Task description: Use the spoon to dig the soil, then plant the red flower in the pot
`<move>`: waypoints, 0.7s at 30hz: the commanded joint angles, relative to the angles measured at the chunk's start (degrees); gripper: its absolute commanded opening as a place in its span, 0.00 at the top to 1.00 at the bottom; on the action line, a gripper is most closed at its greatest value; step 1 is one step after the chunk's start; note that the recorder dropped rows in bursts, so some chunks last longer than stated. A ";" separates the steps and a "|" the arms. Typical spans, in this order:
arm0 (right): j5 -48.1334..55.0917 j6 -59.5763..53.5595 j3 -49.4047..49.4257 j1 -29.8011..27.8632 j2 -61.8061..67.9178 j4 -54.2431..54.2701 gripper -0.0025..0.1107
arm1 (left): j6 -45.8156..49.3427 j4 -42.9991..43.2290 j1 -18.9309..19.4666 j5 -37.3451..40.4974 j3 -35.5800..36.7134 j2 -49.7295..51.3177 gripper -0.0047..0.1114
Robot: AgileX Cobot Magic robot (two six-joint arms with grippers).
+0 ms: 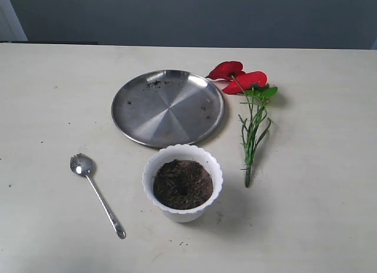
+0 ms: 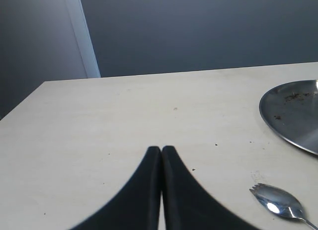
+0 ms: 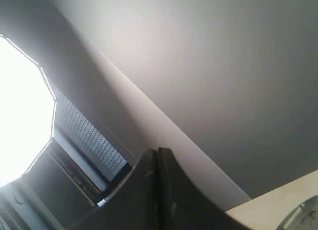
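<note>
The red flower point(image 1: 245, 80) lies flat on the desk point(image 1: 318, 214), its blooms touching the far right edge of the steel plate point(image 1: 168, 108) and its stems running back toward me. The pot point(image 1: 184, 214) stands just in front of the plate. The soil point(image 1: 182, 183) in it is dark and crumbly, with a small hollow in the middle. The spoon point(image 1: 81, 165) lies left of the pot, well apart from it, bowl up. My left hand point(image 2: 161, 149) is pressed closed on nothing, above bare desk with the spoon close by. My right hand point(image 3: 157, 151) is likewise closed and empty, tilted up toward the wall. I judge the spoon pickup comes first: I would spread the left hand, come straight down across the thin handle near its middle, and pinch squarely, since it lies flush and could skid. The desk is pale and matte with dark crumbs scattered on it. Behind it is a grey-blue wall, and a bright light panel glares overhead.
</note>
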 commanded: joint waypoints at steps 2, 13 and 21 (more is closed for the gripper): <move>-2.66 -11.20 0.08 -0.15 -0.18 8.90 0.98 | -0.07 0.16 -0.41 -0.21 -0.25 -0.30 0.96; 9.75 -52.75 -33.07 -0.15 26.00 13.10 0.98 | -0.07 0.16 -0.41 -0.21 -0.25 -0.30 0.96; 39.80 -50.38 -61.00 19.44 57.18 -23.23 0.98 | -0.07 0.16 -0.41 -0.21 -0.25 -0.30 0.96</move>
